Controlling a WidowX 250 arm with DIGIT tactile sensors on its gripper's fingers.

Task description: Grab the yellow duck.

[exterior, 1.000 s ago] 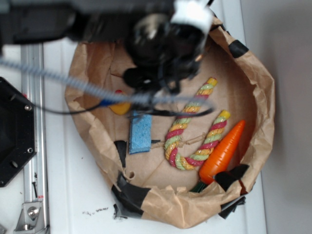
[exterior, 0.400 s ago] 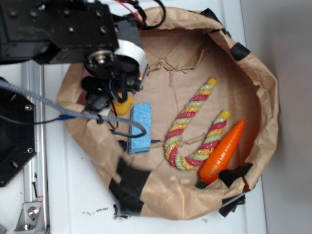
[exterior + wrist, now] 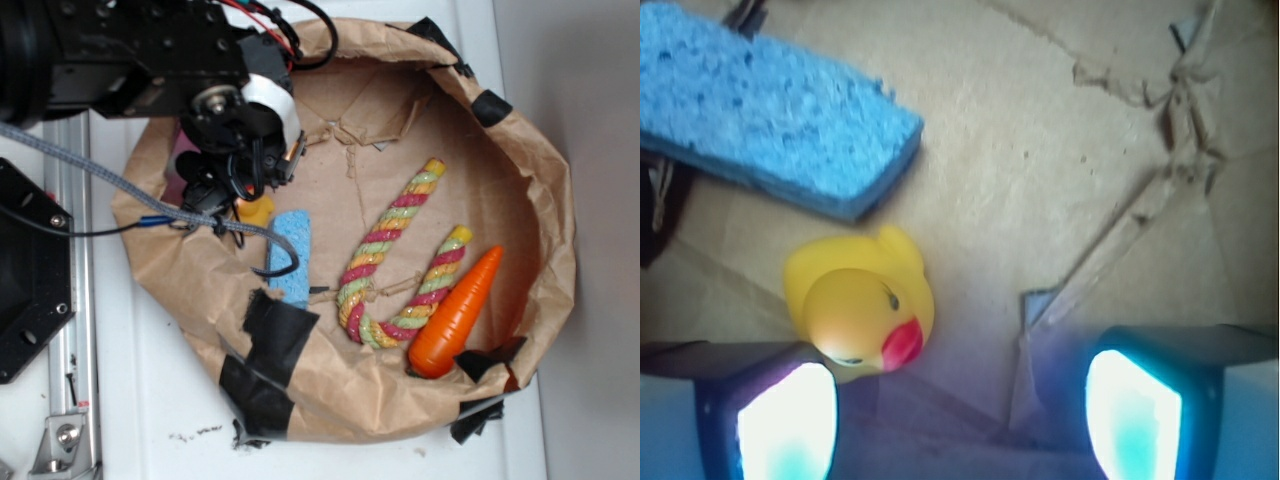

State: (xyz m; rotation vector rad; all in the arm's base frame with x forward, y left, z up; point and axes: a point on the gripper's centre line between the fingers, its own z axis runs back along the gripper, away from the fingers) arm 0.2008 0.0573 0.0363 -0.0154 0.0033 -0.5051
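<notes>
The yellow duck point(image 3: 860, 310) with a red beak sits on the brown paper floor, just ahead of my left fingertip point(image 3: 780, 425) and off to the left of the jaw gap. My gripper point(image 3: 958, 420) is open, wide apart, with only paper between the pads. In the exterior view the duck point(image 3: 256, 211) peeks out as a small yellow patch under the gripper point(image 3: 235, 185), at the left side of the paper bowl point(image 3: 540, 200). Most of the duck is hidden there by the arm.
A blue sponge point(image 3: 291, 262) lies right beside the duck, also seen as the blue sponge point(image 3: 770, 110) in the wrist view. A striped rope point(image 3: 395, 265) and an orange carrot point(image 3: 455, 315) lie to the right. A black cable point(image 3: 200, 225) drapes across the bowl's left rim.
The arm swung from the bowl's upper middle to the left side and came down over the duck. The bowl's left rim and taped front edge shifted.
</notes>
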